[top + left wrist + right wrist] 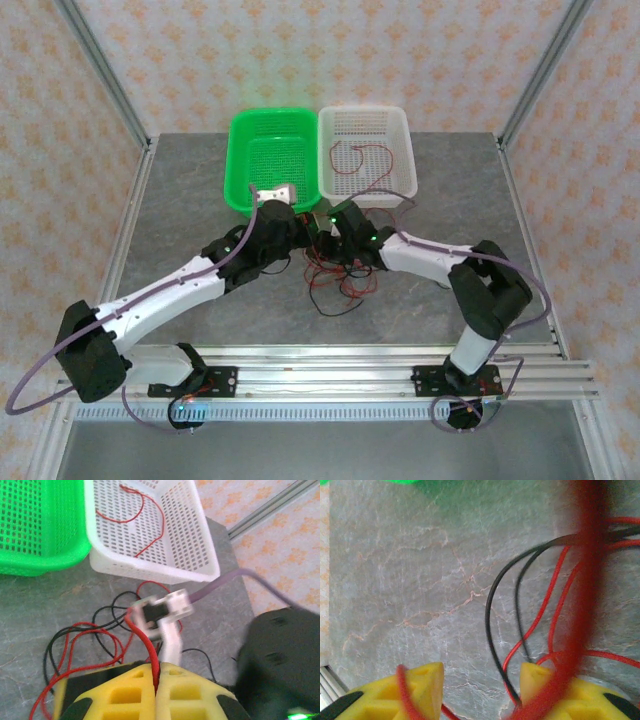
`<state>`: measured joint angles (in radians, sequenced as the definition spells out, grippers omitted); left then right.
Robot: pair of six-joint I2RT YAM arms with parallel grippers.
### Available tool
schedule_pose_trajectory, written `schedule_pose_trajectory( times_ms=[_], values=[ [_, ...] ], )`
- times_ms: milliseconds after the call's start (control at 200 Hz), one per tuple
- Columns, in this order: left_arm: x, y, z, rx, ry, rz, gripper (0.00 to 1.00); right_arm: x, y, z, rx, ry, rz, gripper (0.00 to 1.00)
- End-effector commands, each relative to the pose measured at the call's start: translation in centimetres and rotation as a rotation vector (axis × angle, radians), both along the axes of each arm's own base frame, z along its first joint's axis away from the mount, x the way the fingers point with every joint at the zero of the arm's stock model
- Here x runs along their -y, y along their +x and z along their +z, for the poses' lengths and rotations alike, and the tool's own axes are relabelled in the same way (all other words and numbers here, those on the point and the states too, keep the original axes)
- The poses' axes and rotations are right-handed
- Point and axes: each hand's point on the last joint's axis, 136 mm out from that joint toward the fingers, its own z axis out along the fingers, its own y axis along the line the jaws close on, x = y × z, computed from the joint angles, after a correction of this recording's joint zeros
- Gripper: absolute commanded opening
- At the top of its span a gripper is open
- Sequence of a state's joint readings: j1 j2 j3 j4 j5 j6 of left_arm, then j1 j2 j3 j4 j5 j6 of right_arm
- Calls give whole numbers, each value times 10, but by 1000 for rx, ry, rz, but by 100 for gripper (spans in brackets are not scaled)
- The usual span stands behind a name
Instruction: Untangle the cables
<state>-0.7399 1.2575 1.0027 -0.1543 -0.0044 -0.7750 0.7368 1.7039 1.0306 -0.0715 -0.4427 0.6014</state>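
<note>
Left wrist view, at left gripper (156,670): clamped fully shut on a red cable (141,635), which runs up & out from betw. the pads. Right wrist view, at right gripper (481,672): approx. half open, gripping nothing. Black loops (490,610) & red strands (547,595) lie in and just beyond the gap, w/ one more red strand draped over the left-hand pad (422,685). Can't tell which of these, if any, is the clamped one.

Further out: rest of the cables (335,280) heaped on table (410,580) right under both tools. Ahead of left gripper, past the heap: white basket (150,570) w/ a lone red cable (150,540) inside. Ahead-left: green basket (40,562).

Prob. step in hand: second grip, then pull apart. Suggested handling:
- Use left clamp as firm anchor, no slack given.
- Close right on ONE strand only, pref. a black loop crossing the held red. Avoid trapping red + black together.
- Pull away slow & low over table.
- Watch for loops cinching into a knot. Stop & re-grip if whole heap drags along.
</note>
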Motion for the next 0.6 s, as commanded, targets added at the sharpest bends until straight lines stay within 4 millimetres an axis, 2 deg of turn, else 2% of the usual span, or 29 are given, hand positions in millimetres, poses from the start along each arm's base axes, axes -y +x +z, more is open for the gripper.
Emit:
schedule_pose_trajectory(
  times_ms=[0,290,591],
  values=[
    [-5,-3,36,67,18,-9,0,-8,9,3,22,21,-29,42],
    [-11,-1,111,192,22,-1,0,20,-1,-48,-23,-109,-76,39],
    [-28,-1,197,345,38,43,0,46,-20,-74,-50,-166,-107,39]
  ],
)
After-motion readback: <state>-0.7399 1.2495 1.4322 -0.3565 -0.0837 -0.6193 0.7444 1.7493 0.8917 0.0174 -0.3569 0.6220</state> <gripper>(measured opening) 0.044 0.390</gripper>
